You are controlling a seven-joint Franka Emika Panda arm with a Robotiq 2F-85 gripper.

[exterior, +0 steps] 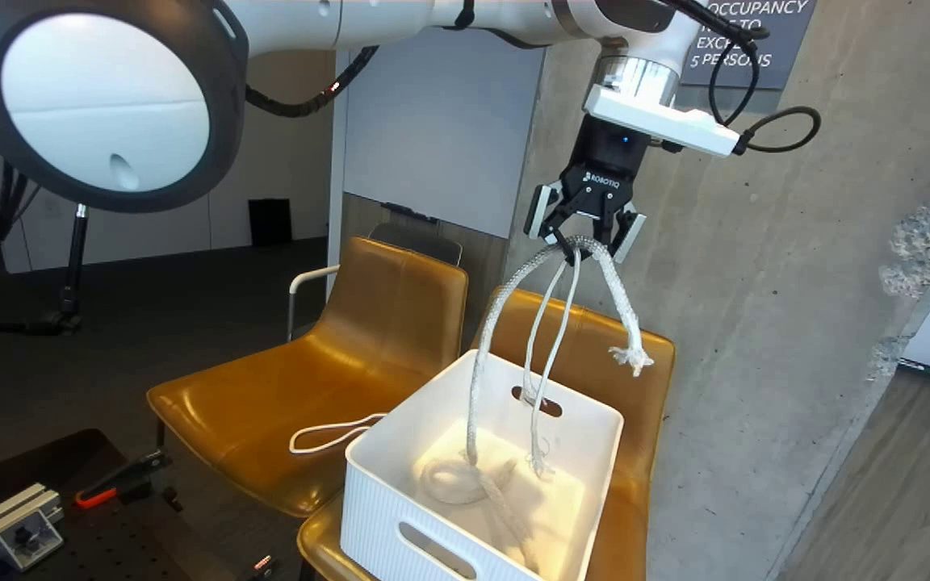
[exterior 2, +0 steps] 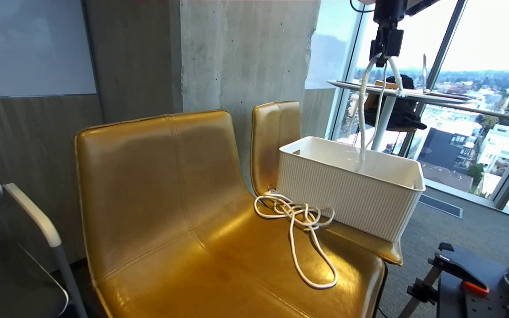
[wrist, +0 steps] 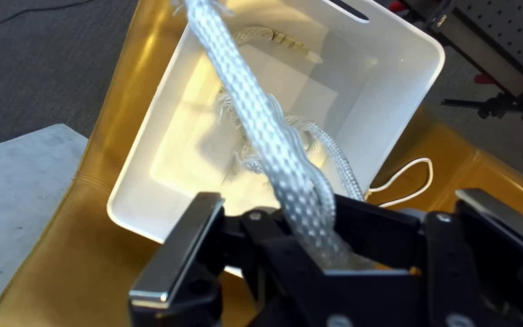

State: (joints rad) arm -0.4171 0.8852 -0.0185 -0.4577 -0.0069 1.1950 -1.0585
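Though frayed, probably synthetic braided rope (wrist: pixel 266 136)

From where I'm standing, the windows (exterior 2: pixel 493 39) beyond the white bin (exterior 2: pixel 343 190) are nearly blown out. Shiny glare on the tan chair (exterior 2: pixel 184 212) beside the bin, yellowish glow plus soft shadows down inside it. In an exterior view, the floor (exterior: pixel 215 298) well away from the bin goes murky dark; in the wrist view, the rope (wrist: pixel 263 141) above it blurs up close.
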